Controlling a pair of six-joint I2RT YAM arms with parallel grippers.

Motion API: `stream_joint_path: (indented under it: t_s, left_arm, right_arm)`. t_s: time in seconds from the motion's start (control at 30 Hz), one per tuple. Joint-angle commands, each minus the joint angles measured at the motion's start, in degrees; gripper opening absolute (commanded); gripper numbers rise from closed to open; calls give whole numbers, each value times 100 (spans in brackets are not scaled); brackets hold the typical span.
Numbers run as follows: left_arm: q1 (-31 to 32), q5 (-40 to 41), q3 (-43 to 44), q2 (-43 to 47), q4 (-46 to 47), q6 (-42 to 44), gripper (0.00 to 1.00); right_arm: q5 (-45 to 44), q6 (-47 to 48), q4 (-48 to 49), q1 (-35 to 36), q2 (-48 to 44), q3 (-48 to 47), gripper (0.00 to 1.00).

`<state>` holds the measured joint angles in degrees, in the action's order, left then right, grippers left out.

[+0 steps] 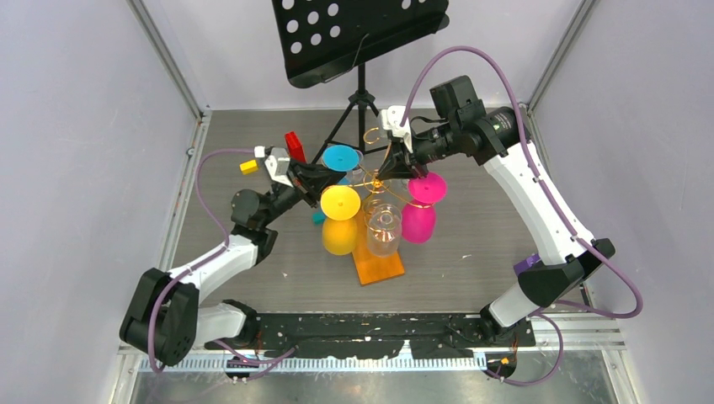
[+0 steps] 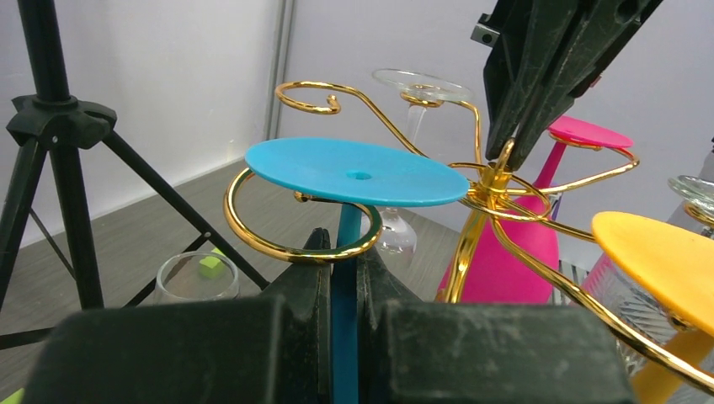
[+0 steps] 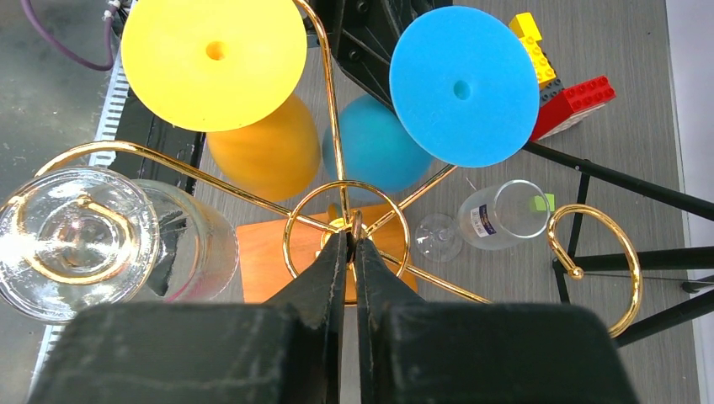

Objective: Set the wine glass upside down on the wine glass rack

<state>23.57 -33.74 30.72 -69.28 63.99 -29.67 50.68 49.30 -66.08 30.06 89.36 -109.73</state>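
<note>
The blue wine glass (image 1: 341,157) is upside down, its flat foot (image 2: 358,171) just above a curled loop (image 2: 295,248) of the gold wine glass rack (image 2: 488,181), and its stem runs down through that loop. My left gripper (image 2: 341,244) is shut on the blue stem right under the loop. The bowl (image 3: 375,151) hangs below the foot (image 3: 463,84). My right gripper (image 3: 349,240) is shut on the top of the rack's central stem, above the orange base (image 3: 261,252). From above, both grippers (image 1: 324,175) (image 1: 383,172) meet at the rack (image 1: 370,181).
Yellow (image 1: 340,220), pink (image 1: 418,220) and clear (image 1: 383,227) glasses hang inverted on other loops. One loop (image 3: 589,252) is bare. A clear wine glass stands by the black music stand's tripod (image 2: 59,126). Toy bricks (image 3: 572,97) sit at the back left.
</note>
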Motion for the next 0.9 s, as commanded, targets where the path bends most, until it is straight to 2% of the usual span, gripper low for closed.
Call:
stream_joint_path:
  t_s: [0.0, 0.4, 0.87]
  left_arm:
    - [-28, 528, 257, -145, 494, -40, 0]
    - [-36, 909, 248, -258, 576, -76, 0]
    - [-37, 1027, -178, 166, 638, 9, 0]
  right_arm:
    - [-57, 61, 274, 8, 35, -115, 5]
    - [-110, 81, 272, 8, 18, -66, 5]
    - [-110, 72, 274, 8, 44, -83, 5]
